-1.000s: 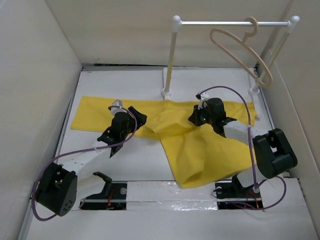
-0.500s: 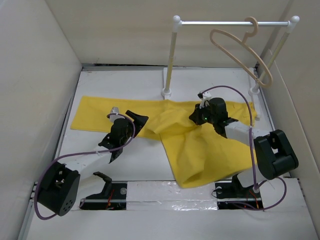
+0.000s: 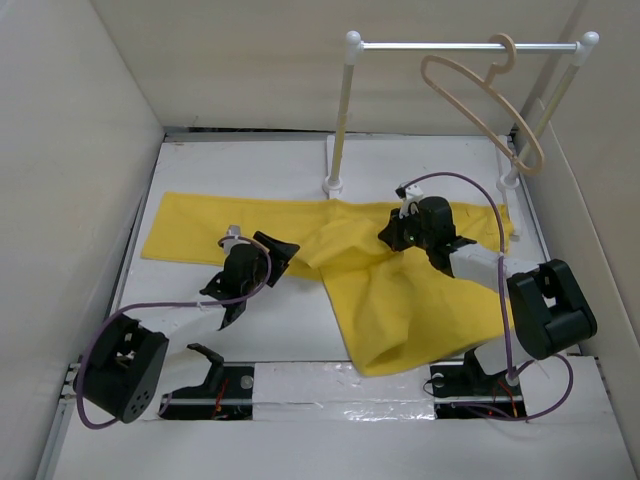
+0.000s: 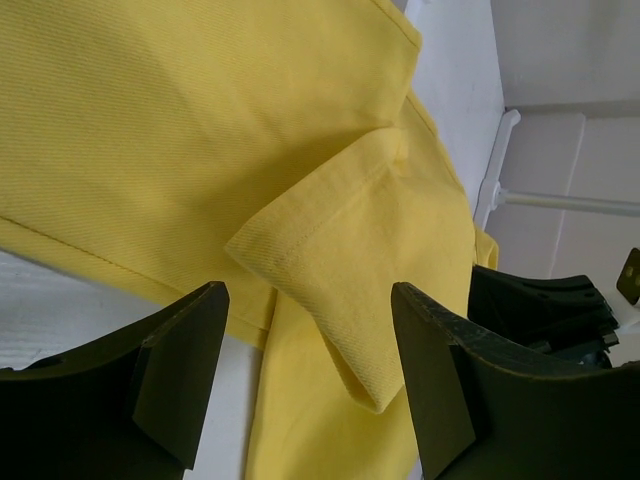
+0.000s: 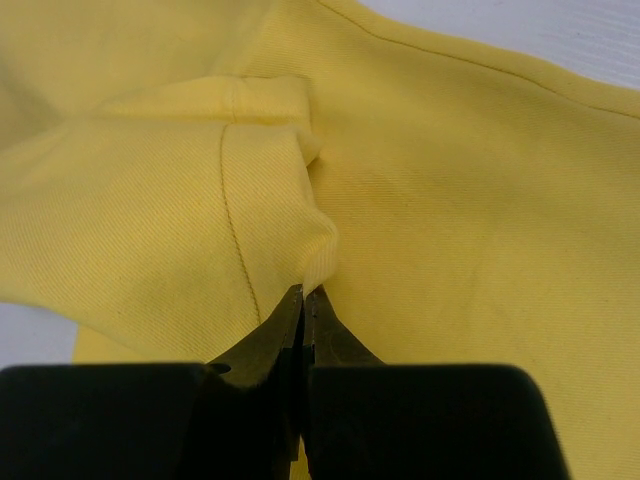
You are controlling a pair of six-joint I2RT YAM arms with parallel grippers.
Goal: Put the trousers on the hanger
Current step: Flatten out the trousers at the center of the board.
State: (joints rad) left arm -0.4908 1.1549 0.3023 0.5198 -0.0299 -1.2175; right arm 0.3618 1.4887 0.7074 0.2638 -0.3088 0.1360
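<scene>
The right hand (image 5: 303, 300) shows its own fingertips in the top view, and the trousers (image 4: 200, 130) overrun both wrist views.

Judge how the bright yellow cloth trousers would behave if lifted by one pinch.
Probably floppy: the bright yellow cloth trousers lie in loose folds and bunch at the shut right gripper. Likely to sag and drape from one pinch. The ribbed weave looks grippy, so slipping seems unlikely.

Black joints (image 3: 545, 310), white links (image 3: 475, 264) — looping purple cables (image 3: 455, 174)
</scene>
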